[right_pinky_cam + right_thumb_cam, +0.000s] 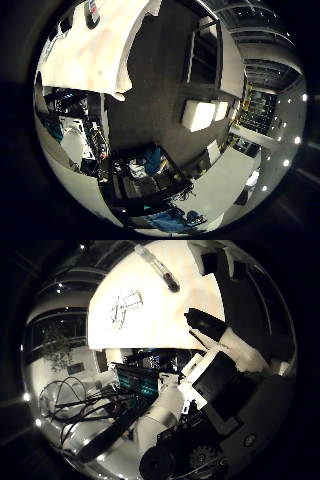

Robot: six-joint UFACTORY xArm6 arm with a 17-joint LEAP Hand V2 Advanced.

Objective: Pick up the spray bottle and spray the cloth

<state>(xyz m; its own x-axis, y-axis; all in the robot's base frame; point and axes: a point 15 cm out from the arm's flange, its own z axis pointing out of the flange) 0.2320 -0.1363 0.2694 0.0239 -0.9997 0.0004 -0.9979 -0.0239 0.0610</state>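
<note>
A slim, pale bottle-like object with a dark end (156,267) lies on the white table top (150,315); I cannot tell for sure that it is the spray bottle. A white cloth can be made out. Its thin dark check lines show on the same surface. My hand (220,355) hangs well away from the table, and its black and white fingers (205,322) reach out fairly straight with nothing between them. In the little finger side view the same white table (95,55) shows with a dark object (92,12) at its far edge.
Beyond the table's edge lies dark floor (160,85) with white boxes (198,115) and a dark shelf frame (205,55). A cluttered bench with blue items (152,160) stands across the room. Screens (137,382) and the white arm body (160,412) sit beside the hand.
</note>
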